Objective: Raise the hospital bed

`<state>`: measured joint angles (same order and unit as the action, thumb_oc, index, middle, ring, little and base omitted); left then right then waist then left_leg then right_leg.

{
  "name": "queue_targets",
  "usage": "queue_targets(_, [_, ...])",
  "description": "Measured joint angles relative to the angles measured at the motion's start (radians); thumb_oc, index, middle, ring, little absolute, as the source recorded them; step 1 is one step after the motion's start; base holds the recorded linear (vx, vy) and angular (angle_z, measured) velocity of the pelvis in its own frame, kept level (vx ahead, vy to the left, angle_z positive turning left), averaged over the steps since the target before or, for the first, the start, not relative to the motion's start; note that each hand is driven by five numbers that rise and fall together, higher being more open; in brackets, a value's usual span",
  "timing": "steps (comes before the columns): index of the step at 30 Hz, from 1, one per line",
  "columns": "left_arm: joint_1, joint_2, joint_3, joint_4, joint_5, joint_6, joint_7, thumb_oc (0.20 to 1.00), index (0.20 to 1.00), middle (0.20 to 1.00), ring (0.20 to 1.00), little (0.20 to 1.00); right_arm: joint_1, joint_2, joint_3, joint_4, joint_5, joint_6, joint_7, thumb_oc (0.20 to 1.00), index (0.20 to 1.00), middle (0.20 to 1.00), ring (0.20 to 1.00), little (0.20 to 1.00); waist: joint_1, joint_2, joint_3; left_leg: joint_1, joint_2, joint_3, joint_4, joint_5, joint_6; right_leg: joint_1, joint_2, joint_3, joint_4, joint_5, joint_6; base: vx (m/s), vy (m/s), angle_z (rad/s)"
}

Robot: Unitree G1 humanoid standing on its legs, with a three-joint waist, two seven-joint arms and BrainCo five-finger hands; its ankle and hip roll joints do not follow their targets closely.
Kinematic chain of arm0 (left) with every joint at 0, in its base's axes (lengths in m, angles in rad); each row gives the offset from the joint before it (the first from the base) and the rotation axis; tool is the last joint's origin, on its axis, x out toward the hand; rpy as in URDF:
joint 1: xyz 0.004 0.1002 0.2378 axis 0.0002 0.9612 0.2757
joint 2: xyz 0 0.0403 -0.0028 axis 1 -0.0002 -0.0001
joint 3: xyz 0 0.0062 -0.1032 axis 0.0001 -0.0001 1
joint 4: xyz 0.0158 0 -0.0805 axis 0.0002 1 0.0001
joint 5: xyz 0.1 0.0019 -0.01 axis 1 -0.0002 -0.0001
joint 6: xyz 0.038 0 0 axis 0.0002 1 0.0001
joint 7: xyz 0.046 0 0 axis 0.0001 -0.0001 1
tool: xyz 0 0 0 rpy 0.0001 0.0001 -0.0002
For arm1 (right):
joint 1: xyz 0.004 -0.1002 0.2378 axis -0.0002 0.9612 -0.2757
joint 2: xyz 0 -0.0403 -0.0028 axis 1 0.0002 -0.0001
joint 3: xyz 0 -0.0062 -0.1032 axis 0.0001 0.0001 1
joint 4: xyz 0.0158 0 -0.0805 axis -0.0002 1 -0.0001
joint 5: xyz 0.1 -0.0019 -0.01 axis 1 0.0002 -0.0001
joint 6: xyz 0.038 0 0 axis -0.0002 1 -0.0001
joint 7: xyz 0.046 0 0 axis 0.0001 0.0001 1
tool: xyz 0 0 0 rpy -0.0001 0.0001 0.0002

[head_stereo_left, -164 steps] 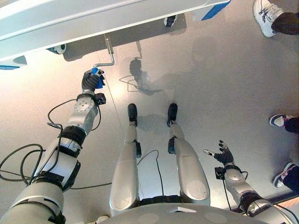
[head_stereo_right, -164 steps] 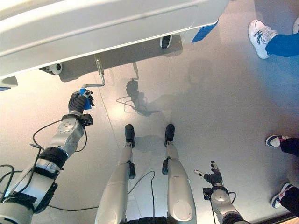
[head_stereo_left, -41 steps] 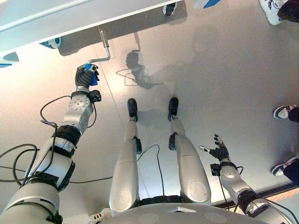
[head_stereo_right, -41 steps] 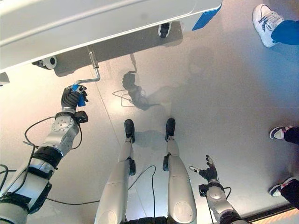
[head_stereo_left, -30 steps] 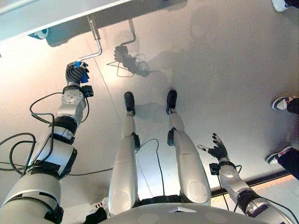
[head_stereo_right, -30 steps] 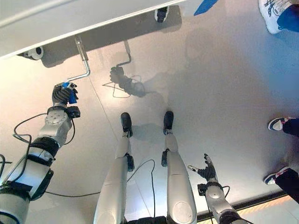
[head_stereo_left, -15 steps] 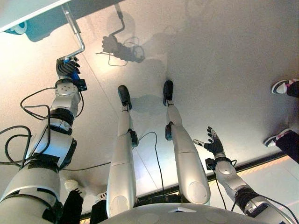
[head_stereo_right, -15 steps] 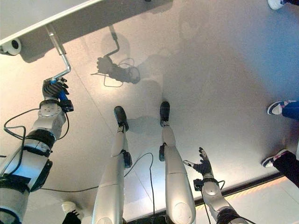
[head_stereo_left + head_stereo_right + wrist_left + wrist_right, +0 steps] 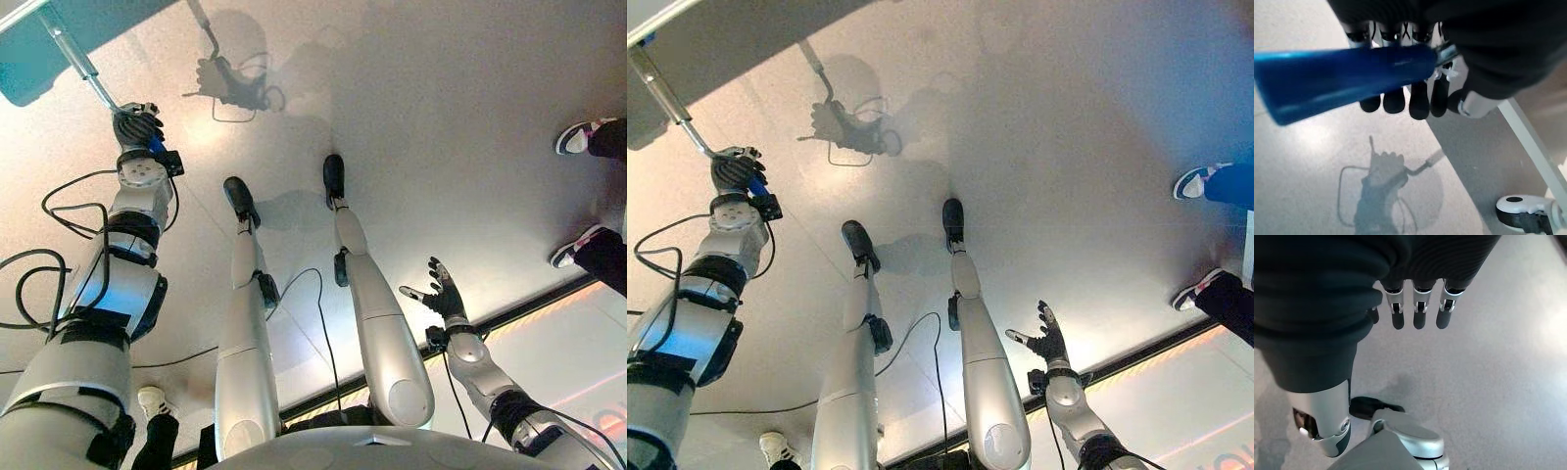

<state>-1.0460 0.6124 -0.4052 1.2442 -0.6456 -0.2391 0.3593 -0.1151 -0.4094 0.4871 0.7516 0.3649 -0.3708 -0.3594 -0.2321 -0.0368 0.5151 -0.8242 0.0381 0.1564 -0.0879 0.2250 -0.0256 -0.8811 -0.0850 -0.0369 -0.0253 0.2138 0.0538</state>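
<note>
The hospital bed shows as a pale edge at about eleven o'clock in the head views, with its dark shadow on the floor just below. From under it a silver crank rod slants down toward five o'clock and ends at the blue crank handle. The left hand is wrapped round that handle: in the left wrist view the dark-tipped fingers curl over the blue grip and close on it. The left arm reaches out nearly straight toward eleven o'clock, wrist in line with the forearm, the dark cover of the hand facing up. A white castor of the bed stands on the grey floor near the rod. The right hand hangs low at about four o'clock, well apart from the bed, its fingers straight and spread and its thumb held out to the side, holding nothing. A person's shoes stand on the floor at about two to three o'clock.
</note>
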Motion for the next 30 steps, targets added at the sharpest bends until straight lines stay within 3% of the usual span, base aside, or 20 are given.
queue_targets(14, [0.002, 0.006, 0.021, 0.006, -0.001, 0.011, 0.009, 0.200, 0.200, 0.200, 0.200, 0.200, 0.000, 0.001, 0.001, -0.001, 0.000, -0.006, 0.000, 1.000, 1.000, 1.000, 1.000, 1.000, -0.004, -0.019, -0.003, 0.009, -0.003, 0.024, 0.000, 0.000, 0.001, -0.005, -0.001, 0.027, 0.002, 0.009, 0.003, 0.00, -0.012, -0.02])
queue_targets(15, [0.002, 0.006, 0.021, 0.006, -0.001, 0.011, 0.009, 1.000, 1.000, 1.000, 1.000, 1.000, 0.000, 0.001, 0.001, -0.001, 0.000, -0.007, 0.000, 1.000, 1.000, 1.000, 1.000, 1.000, -0.004, -0.019, -0.003, 0.010, -0.003, 0.025, 0.000, 0.000, 0.002, -0.005, -0.001, 0.027, 0.002, 0.009, 0.003, 0.00, 0.000, 0.00])
queue_targets(30, [0.001, -0.037, -0.006, 0.005, 0.003, 0.011, -0.005, 1.000, 1.000, 1.000, 1.000, 1.000, 0.000, 0.001, 0.005, 0.002, 0.000, -0.016, 0.000, 1.000, 1.000, 1.000, 1.000, 1.000, -0.006, -0.019, -0.003, 0.029, -0.001, 0.022, 0.000, 0.002, 0.003, 0.013, -0.001, 0.024, 0.006, 0.011, 0.002, 0.00, 0.000, 0.00])
